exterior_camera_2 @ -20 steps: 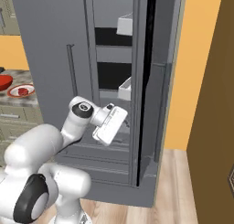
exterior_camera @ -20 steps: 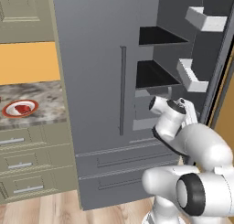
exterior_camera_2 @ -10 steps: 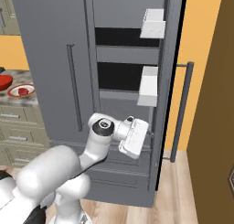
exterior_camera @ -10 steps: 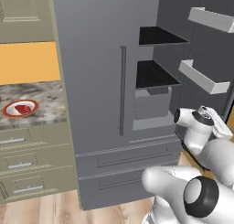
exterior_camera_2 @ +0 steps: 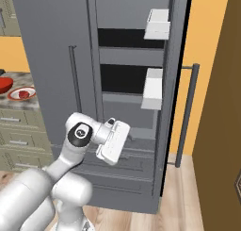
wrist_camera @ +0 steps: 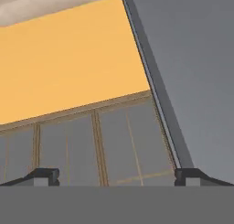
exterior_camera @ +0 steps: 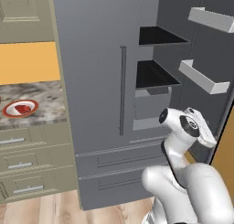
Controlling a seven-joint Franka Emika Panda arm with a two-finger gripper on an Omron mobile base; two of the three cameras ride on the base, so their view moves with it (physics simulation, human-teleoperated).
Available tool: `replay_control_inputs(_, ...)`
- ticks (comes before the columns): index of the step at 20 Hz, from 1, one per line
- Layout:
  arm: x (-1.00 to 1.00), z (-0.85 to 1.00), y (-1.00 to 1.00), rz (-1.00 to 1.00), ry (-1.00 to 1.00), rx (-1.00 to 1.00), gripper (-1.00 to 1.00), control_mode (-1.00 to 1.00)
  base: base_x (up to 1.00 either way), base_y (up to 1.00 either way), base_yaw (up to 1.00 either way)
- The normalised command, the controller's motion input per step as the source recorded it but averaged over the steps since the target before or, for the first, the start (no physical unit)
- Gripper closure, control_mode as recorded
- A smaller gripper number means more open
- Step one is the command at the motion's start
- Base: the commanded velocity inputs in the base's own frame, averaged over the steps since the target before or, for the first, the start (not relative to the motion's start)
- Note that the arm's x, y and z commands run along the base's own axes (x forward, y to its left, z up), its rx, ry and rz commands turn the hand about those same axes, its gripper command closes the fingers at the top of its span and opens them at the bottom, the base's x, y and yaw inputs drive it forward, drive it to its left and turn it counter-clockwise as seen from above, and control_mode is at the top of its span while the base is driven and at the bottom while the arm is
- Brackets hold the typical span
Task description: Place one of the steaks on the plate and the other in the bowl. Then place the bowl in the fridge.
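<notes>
1. The bowl (exterior_camera_2: 4,84), glossy red, sits on the counter (exterior_camera: 45,99) at nine o'clock of the fridge (exterior_camera_2: 56,46); likely stiff, slippery, light, best pinched at the rim.
2. The plate (exterior_camera: 20,108), red-rimmed, already carries a steak (exterior_camera: 22,109) that looks soft.
3. The gripper (wrist_camera: 116,177) is spread wide, empty, beside the swung-out door (wrist_camera: 192,58).
4. The fridge has dark flat shelves (exterior_camera: 155,74) and white bins (exterior_camera: 203,77).

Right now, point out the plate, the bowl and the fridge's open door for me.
plate (exterior_camera: 20,109): left base view, on its red rim.
bowl (exterior_camera_2: 4,85): right base view, on its red side at the frame's edge.
fridge door (exterior_camera_2: 176,60): right base view, on its grey edge.
</notes>
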Motion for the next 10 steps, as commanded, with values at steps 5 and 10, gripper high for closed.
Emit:
replay_control_inputs(5, 0.29, -0.17, 0.36, -0.46, -0.47, 0.68, -1.0, -1.0, 0.0, 0.0, 0.0)
replay_control_inputs(10, 0.32, 0.0, 0.26, -0.59, -0.56, 0.5, -1.0, -1.0, 0.0, 0.0, 0.0)
